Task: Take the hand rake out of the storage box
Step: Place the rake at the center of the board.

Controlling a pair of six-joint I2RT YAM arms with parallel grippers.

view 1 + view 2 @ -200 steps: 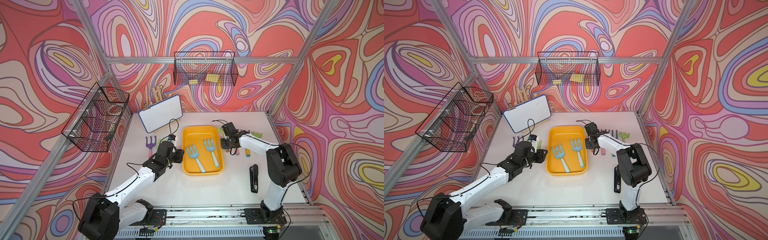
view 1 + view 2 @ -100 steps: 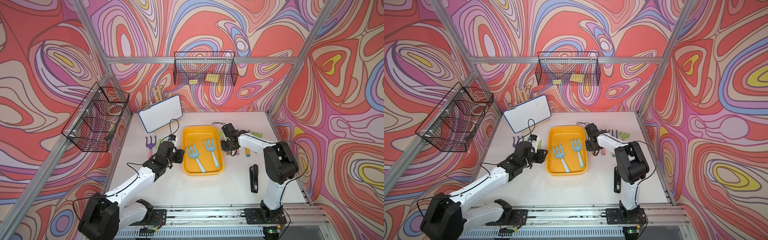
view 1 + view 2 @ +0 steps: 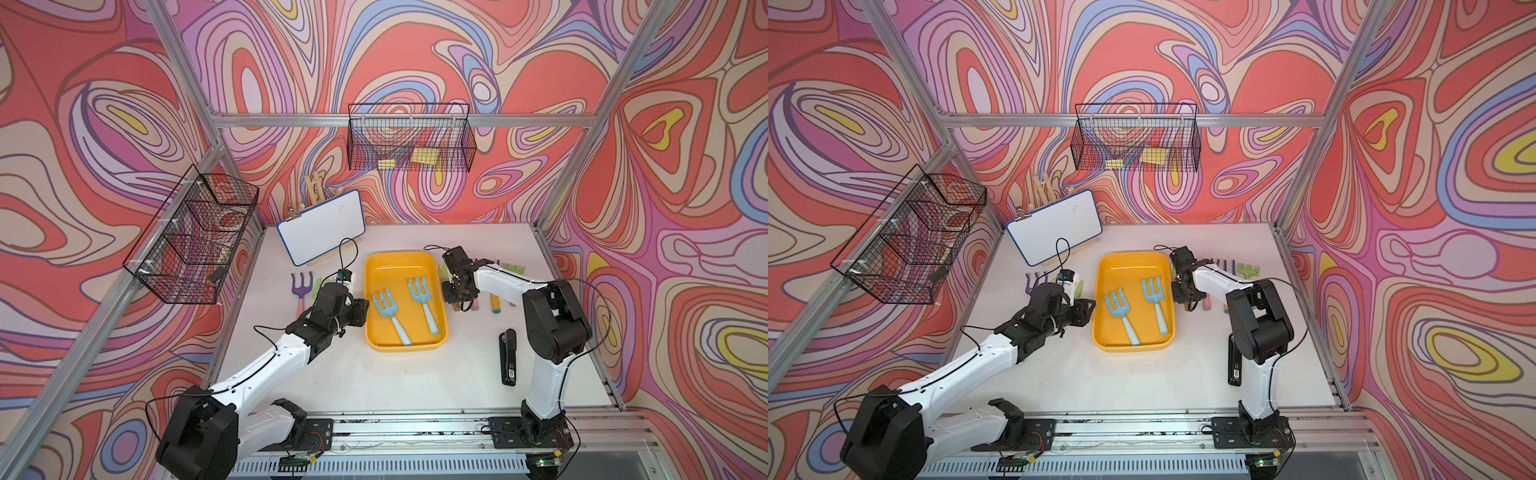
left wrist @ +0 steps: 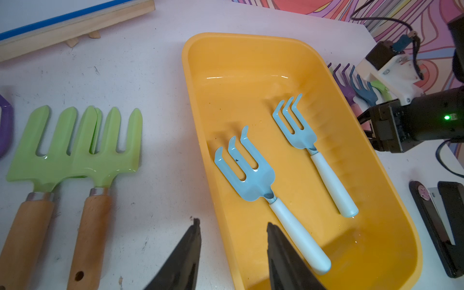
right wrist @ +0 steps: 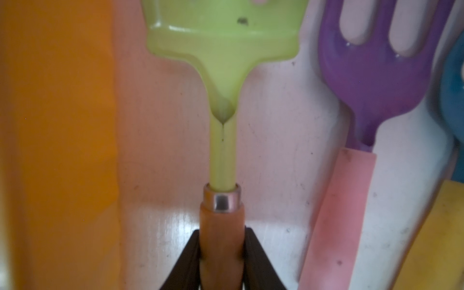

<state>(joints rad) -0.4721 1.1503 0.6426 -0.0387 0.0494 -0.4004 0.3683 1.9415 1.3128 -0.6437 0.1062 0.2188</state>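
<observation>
The storage box (image 3: 399, 274) (image 3: 1129, 270) is a shallow yellow-orange tray in mid-table. Two light blue hand rakes lie in it, one on the left (image 3: 388, 313) (image 4: 248, 173) and one on the right (image 3: 422, 297) (image 4: 298, 130). My left gripper (image 3: 359, 313) (image 4: 232, 223) is open at the tray's left rim, one finger over the table and one over the tray by the left rake's white handle. My right gripper (image 3: 459, 305) (image 5: 222, 233) is on the table just right of the tray. It is shut on the wooden handle of a green hand rake (image 5: 223, 37).
Two green wooden-handled rakes (image 4: 75, 150) and a purple one (image 3: 301, 284) lie left of the tray. More rakes, one of them purple (image 5: 376, 75), lie to its right. A black stapler (image 3: 508, 357) is front right and a whiteboard (image 3: 322, 226) back left. Wire baskets (image 3: 409, 143) hang on the walls.
The right arm's elbow has drawn slightly towards the tray while its gripper stays beside the rim. The left arm has not moved.
</observation>
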